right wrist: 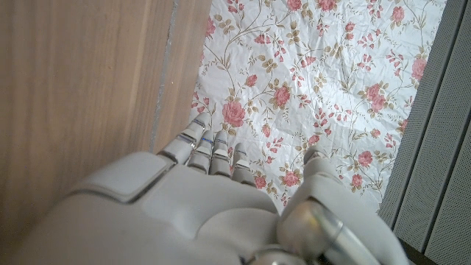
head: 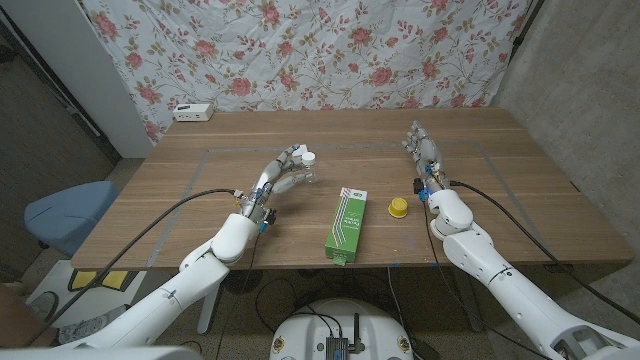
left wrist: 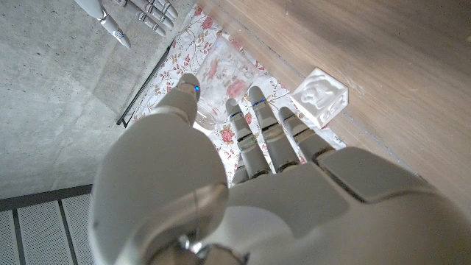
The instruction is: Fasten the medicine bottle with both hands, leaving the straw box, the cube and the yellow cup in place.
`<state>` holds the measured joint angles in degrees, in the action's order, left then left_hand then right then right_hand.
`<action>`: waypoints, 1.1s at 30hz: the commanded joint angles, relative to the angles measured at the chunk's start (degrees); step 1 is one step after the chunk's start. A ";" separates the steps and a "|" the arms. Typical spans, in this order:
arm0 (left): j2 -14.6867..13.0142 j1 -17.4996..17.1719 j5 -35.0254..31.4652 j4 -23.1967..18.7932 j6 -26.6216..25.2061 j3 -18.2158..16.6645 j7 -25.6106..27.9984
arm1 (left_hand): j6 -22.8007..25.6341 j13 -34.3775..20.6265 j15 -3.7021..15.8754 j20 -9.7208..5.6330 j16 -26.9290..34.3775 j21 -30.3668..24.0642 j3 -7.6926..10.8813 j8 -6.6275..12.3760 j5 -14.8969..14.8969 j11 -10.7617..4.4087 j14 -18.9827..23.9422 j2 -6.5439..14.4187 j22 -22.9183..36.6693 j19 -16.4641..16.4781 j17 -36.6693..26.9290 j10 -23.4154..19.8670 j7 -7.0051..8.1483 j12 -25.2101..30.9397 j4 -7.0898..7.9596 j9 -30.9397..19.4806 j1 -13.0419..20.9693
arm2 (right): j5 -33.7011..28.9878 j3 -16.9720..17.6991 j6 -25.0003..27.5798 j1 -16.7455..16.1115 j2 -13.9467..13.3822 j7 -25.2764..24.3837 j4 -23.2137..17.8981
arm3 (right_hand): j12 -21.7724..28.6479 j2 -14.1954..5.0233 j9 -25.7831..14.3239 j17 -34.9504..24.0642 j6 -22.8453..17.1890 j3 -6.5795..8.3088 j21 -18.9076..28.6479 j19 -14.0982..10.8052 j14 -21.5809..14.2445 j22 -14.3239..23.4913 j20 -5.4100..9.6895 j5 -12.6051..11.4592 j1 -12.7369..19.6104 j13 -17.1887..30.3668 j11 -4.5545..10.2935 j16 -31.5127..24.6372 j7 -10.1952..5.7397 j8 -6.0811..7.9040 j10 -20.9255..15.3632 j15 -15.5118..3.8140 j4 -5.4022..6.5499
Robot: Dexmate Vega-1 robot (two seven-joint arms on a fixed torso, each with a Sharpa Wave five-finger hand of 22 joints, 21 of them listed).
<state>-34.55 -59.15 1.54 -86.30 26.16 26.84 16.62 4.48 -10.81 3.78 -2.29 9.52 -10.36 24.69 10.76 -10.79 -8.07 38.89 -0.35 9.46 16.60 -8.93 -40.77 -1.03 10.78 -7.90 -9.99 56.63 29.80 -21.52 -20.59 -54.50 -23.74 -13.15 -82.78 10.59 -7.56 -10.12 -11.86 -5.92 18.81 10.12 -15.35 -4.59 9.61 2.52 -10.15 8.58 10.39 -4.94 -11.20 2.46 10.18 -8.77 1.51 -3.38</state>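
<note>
Gripping the medicine bottle, left hand; right hand fingers straight, empty; labels unreadable.

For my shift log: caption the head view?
Left hand grips clear medicine bottle; right hand waits, open, beyond yellow cup.

1 medicine bottle, 1 straw box, 1 yellow cup, 1 white cube, 1 table
</note>
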 commanded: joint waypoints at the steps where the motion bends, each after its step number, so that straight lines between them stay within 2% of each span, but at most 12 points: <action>1: -1.82 -2.36 -1.23 -2.77 -2.84 -1.17 1.74 | -0.14 -0.18 7.44 -6.34 0.32 0.12 -0.35 -0.16 0.08 0.05 -0.39 0.00 0.23 -0.65 -0.36 0.43 0.33 -0.04 -0.04 -0.18 -0.55 | 1.04 -0.42 -3.68 1.21 2.52 1.23 4.94 | 0.45 0.14 -0.15 -0.04 -0.76 0.21 0.25 -0.04 -0.35 -0.06 0.57 0.12 -0.24 0.12 -0.01 -0.25 0.30 0.44 -1.03 -0.26 0.42; 4: -2.31 -2.67 -2.34 -3.19 -3.48 -1.22 2.35 | -0.22 -0.17 7.57 -6.23 0.30 0.16 -0.43 -0.18 0.07 0.09 -0.58 0.08 0.23 -0.91 -0.37 0.54 0.33 -0.05 -0.02 -0.18 -0.59 | 1.25 -0.57 -4.34 1.38 3.02 1.55 5.68 | 0.47 0.18 -0.15 -0.02 -0.95 0.22 0.39 -0.31 -0.63 -0.06 0.67 0.12 -0.35 0.12 0.17 -0.35 0.16 0.52 -1.11 -0.30 0.47; 5: -2.47 -2.72 -2.58 -3.26 -3.55 -1.20 2.41 | -0.23 -0.17 7.62 -6.21 0.29 0.19 -0.45 -0.18 0.07 0.11 -0.64 0.08 0.23 -1.04 -0.37 0.57 0.35 -0.04 -0.03 -0.18 -0.59 | 1.25 -0.62 -4.41 1.42 3.10 1.60 5.79 | 0.34 0.48 -0.37 0.34 -1.18 0.73 0.51 -0.05 -0.82 -0.06 0.67 0.06 -0.98 0.12 0.12 -0.26 -6.49 0.68 -0.95 -0.40 0.60; 6: -2.56 -2.77 -2.79 -3.29 -3.61 -1.20 2.53 | -0.23 -0.16 7.68 -6.13 0.29 0.23 -0.49 -0.17 0.06 0.09 -0.70 0.08 0.23 -1.24 -0.36 0.54 0.35 -0.01 -0.06 -0.18 -0.58 | 1.32 -0.64 -4.67 1.47 3.27 1.68 6.01 | 0.41 0.60 -0.30 0.46 -1.28 1.05 0.55 -0.05 -0.78 -0.06 0.69 0.06 -1.14 0.12 0.13 -0.20 -2.66 0.67 -1.26 -0.40 0.50; 7: -2.64 -2.84 -2.97 -3.35 -3.78 -1.20 2.65 | -0.22 -0.16 7.69 -6.13 0.29 0.25 -0.52 -0.16 0.06 0.07 -0.76 0.08 0.23 -1.34 -0.36 0.57 0.36 -0.01 -0.07 -0.18 -0.57 | 1.36 -0.65 -4.81 1.50 3.38 1.68 6.13 | 0.41 0.57 -0.25 0.46 -1.40 1.19 0.65 -0.27 -0.83 -0.06 0.63 0.05 -1.25 0.12 0.31 -0.21 -0.49 0.69 -1.30 -0.34 0.54; 8: -2.71 -2.87 -3.06 -3.33 -3.87 -1.20 2.71 | -0.23 -0.15 7.79 -6.19 0.27 0.22 -0.59 -0.15 0.05 0.05 -0.93 0.11 0.22 -1.40 -0.37 0.70 0.42 -0.04 -0.07 -0.18 -0.59 | 1.27 -0.69 -4.79 1.53 3.44 1.56 6.18 | 0.43 0.58 -0.25 0.46 -1.40 1.21 0.64 -0.27 -0.83 -0.06 0.63 0.05 -1.27 0.12 0.17 -0.21 -0.13 0.67 -1.36 -0.33 0.53; 22: -3.39 -2.38 -6.21 -1.62 -4.48 -0.39 4.41 | -0.85 -0.10 7.56 -6.02 0.17 -0.03 -1.30 -0.28 0.03 0.01 -2.82 0.42 0.20 -1.69 -0.41 1.68 0.66 -0.11 -0.14 -0.18 -0.62 | 1.18 -0.85 -5.48 1.87 4.31 1.06 7.60 | 0.53 0.57 -0.21 0.49 -1.78 1.41 0.81 -0.75 -1.15 -0.05 0.69 0.05 -1.33 0.13 0.37 -0.30 0.14 0.77 -1.71 -0.63 0.51; 33: -3.29 -2.31 -5.81 -0.57 -5.15 -0.20 5.15 | -1.01 -0.08 7.64 -6.08 0.34 -0.16 -1.81 -0.25 0.06 0.31 -3.01 0.42 0.19 -1.66 -0.39 1.87 0.55 -0.04 -0.10 -0.18 -0.85 | 1.29 -1.04 -6.10 2.25 5.10 1.06 9.06 | 0.58 0.63 -0.19 0.47 -2.03 1.50 0.84 -0.93 -1.37 -0.03 0.77 0.06 -1.49 0.14 0.31 -0.36 0.21 0.80 -1.94 -0.70 0.56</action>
<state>-37.69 -61.59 -3.82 -87.96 21.56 26.29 20.86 3.86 -10.80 3.58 -2.47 9.53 -10.14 23.27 10.76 -10.79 -7.77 36.23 -0.04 9.46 15.01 -9.21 -39.03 -0.42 10.78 -7.90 -9.99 56.33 30.96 -22.38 -25.98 -52.64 -19.46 -11.98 -75.14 10.82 -7.11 -10.12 -11.19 -7.47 19.85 10.42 -15.57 -5.43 9.61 2.31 -10.19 7.39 10.40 -4.71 -11.20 2.57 10.42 -10.05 0.93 -2.85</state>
